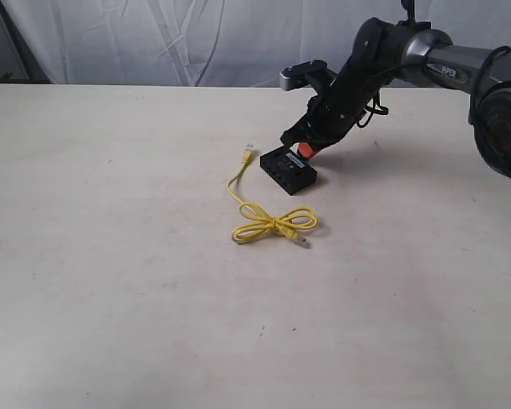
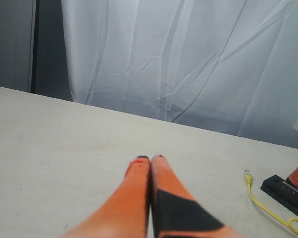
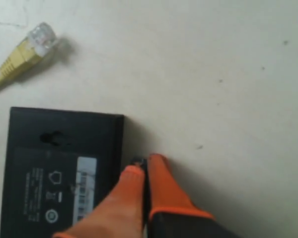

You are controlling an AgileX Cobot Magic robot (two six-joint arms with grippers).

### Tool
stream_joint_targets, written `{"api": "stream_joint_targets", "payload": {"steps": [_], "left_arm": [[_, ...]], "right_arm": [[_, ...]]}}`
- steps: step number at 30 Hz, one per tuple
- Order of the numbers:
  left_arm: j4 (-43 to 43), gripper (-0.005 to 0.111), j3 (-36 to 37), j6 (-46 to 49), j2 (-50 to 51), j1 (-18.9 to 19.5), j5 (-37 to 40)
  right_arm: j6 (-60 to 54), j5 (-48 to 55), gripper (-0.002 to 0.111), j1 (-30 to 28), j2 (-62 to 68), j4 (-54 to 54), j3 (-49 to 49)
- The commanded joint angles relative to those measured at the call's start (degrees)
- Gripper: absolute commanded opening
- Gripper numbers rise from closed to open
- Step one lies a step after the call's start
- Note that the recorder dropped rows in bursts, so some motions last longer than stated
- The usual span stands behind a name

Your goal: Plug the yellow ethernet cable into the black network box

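The yellow ethernet cable (image 1: pixel 275 223) lies on the table in a bow-like loop. One clear plug (image 1: pixel 248 155) rests just left of the black network box (image 1: pixel 288 169), and the other plug (image 1: pixel 303 241) lies by the bow. My right gripper (image 1: pixel 305 150) is shut and empty, its orange tips down against the box's far edge. The right wrist view shows those tips (image 3: pixel 145 163) beside the box (image 3: pixel 59 168) with its white label, and the plug (image 3: pixel 32 47) apart from it. My left gripper (image 2: pixel 150 159) is shut on nothing, hovering over bare table, far from the cable (image 2: pixel 263 206) and box (image 2: pixel 284 192).
A pale tabletop (image 1: pixel 111 281) stretches wide around the objects. A white curtain (image 1: pixel 196 38) hangs behind the far edge. The right arm (image 1: pixel 426 60) reaches in from the upper right. The left arm is out of the exterior view.
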Motion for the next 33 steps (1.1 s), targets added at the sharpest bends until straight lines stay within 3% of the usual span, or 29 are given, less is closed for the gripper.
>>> {"api": "stream_joint_targets", "payload": {"steps": [1, 11, 17, 21, 24, 26, 29, 33], "left_arm": [[-0.06, 0.0, 0.27, 0.1, -0.32, 0.18, 0.12], [-1.61, 0.0, 0.27, 0.1, -0.32, 0.18, -0.49], [-12.15, 0.0, 0.27, -0.51, -0.32, 0.18, -4.67], [-17.4, 0.0, -0.44, -0.51, 2.66, 0.18, -1.25], [-15.31, 0.0, -7.9, 1.14, 13.86, 0.07, 3.6], [-15.53, 0.0, -13.32, 2.84, 22.17, 0.07, 1.81], [-15.42, 0.0, -23.14, 13.03, 35.08, 0.07, 4.33], [-17.54, 0.0, -39.97, 26.33, 59.15, 0.07, 21.05]], "right_arm": [[-0.66, 1.74, -0.001, 0.87, 0.29, 0.74, -0.3], [-1.29, 3.25, -0.001, 2.04, 0.29, 0.88, -0.3], [-1.51, 2.58, -0.001, 2.04, 0.29, 0.78, -0.3], [-1.51, 1.89, -0.001, 2.04, 0.29, 0.78, -0.3], [-1.51, 2.43, -0.001, 2.04, 0.29, 0.78, -0.3], [-1.51, 2.8, -0.001, 2.04, 0.29, 0.78, -0.3], [-1.51, 2.19, -0.001, 2.04, 0.29, 1.44, -0.3], [-1.82, -2.24, -0.001, 2.04, 0.39, 2.36, -0.3]]}}
